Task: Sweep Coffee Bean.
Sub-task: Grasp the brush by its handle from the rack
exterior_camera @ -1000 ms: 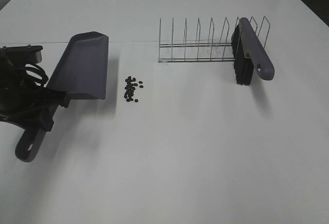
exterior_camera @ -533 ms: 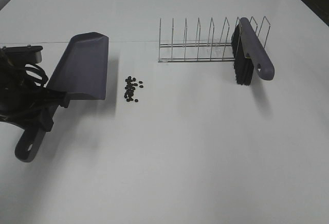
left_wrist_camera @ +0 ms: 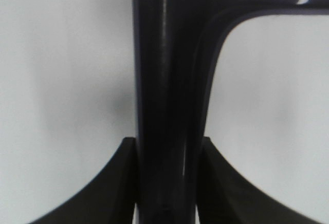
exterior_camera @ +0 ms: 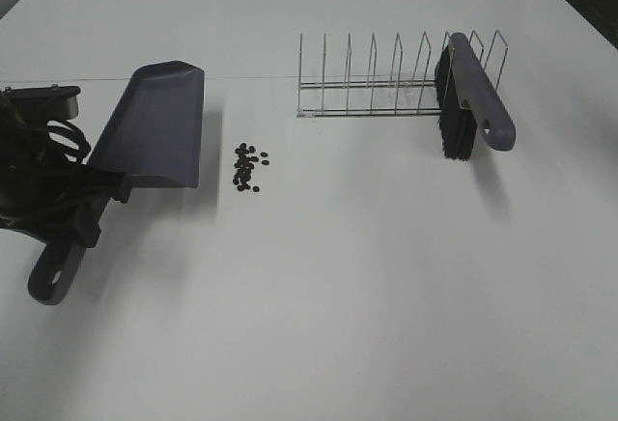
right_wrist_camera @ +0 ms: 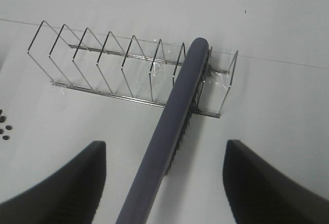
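My left hand (left_wrist_camera: 167, 144) is gripping the dustpan (exterior_camera: 154, 126) handle, lip facing the coffee beans (exterior_camera: 248, 167) lying nearby on the surface (exterior_camera: 367, 276). My right hand (right_wrist_camera: 164, 149) is hanging open, facing the racked brush (right_wrist_camera: 169, 131); I should be grasping its handle squarely.

beans (exterior_camera: 249, 167) right of dustpan (exterior_camera: 154, 126), brush (exterior_camera: 475, 91) in rack (exterior_camera: 372, 84)

The high camera overlooks the table (exterior_camera: 386, 295); the right wrist view shares its rack (exterior_camera: 367, 112).
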